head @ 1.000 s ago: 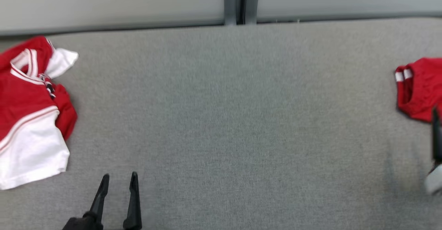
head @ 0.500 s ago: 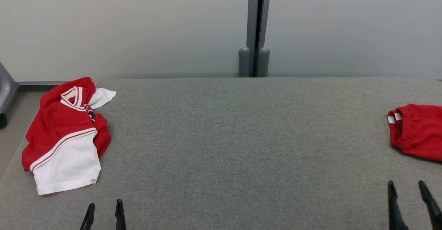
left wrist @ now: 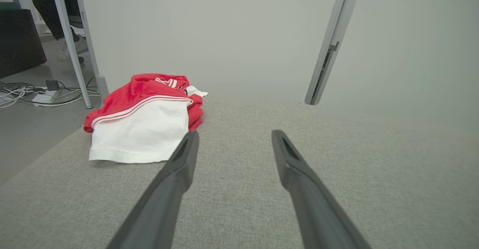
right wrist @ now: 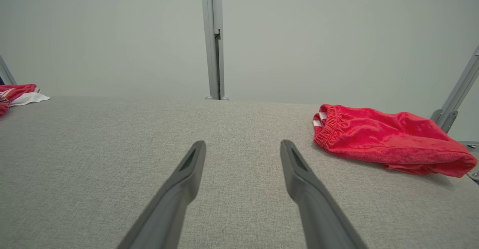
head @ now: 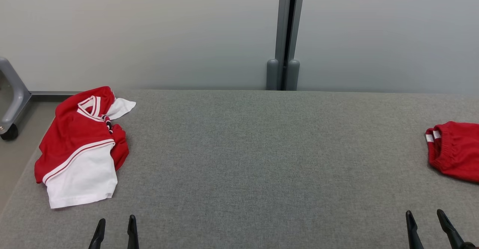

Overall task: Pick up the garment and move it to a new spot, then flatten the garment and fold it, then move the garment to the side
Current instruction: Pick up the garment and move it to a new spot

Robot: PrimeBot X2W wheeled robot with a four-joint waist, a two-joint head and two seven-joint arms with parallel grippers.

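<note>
On grey table [head: 239, 159], garment [head: 80, 148] left, red shorts [head: 454, 150] right; left gripper [head: 116, 220], right gripper [head: 424, 212] wide, empty

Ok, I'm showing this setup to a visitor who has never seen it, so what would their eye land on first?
The crumpled red and white jersey at the left end stands out most against the grey table. Next come the red shorts, bunched at the far right edge. Low in the head view, the left gripper and right gripper have their dark fingers spread open, holding nothing.
</note>
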